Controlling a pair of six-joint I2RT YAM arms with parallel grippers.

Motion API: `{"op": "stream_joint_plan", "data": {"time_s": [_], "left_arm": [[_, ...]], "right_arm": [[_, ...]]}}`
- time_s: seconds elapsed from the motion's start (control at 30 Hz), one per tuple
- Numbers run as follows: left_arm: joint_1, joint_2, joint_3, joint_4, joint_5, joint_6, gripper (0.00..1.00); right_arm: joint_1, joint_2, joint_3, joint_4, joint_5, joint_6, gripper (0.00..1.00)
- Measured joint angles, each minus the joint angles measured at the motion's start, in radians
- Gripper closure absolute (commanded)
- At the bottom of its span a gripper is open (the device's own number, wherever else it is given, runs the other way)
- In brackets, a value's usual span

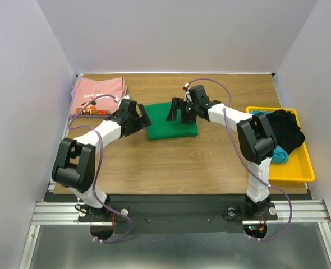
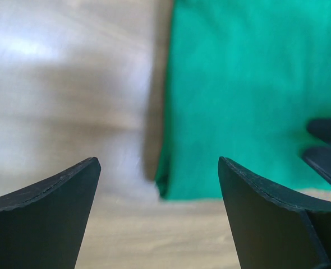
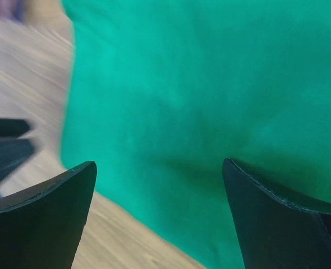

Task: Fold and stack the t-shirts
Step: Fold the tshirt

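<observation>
Here's the green t-shirt, folded into a neat block at the middle of the table, a touch wider side to side than front to back, and both arms are on it. The left gripper sits right at the shirt's left edge, jaws spread wide with nothing between them; its wrist camera shows the folded edge and near corner just ahead, slightly right of centre. The right gripper hangs over the rear middle of the cloth, equally wide open and empty, green filling its view. So the shirt lies between the two, and the left arm has the cleaner line on an edge. The pink t-shirt lies folded at the far left corner, well apart, on the left arm's side, so I'd expect the green one to be carried leftward onto it. Over on the right, the yellow tray holds dark clothes.
</observation>
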Motion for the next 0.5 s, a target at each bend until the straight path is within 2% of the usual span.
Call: {"op": "stream_joint_plan", "data": {"time_s": [0.17,0.5], "left_arm": [[0.000,-0.134,-0.131,0.022,-0.002,-0.030,0.02],[-0.010,-0.324,-0.378,0.087,0.022,-0.078,0.02]], "right_arm": [[0.060,0.004,-0.095,0.055,0.068,-0.049,0.00],[0.259,-0.270,-0.490,0.178,0.300,-0.071,0.00]]}}
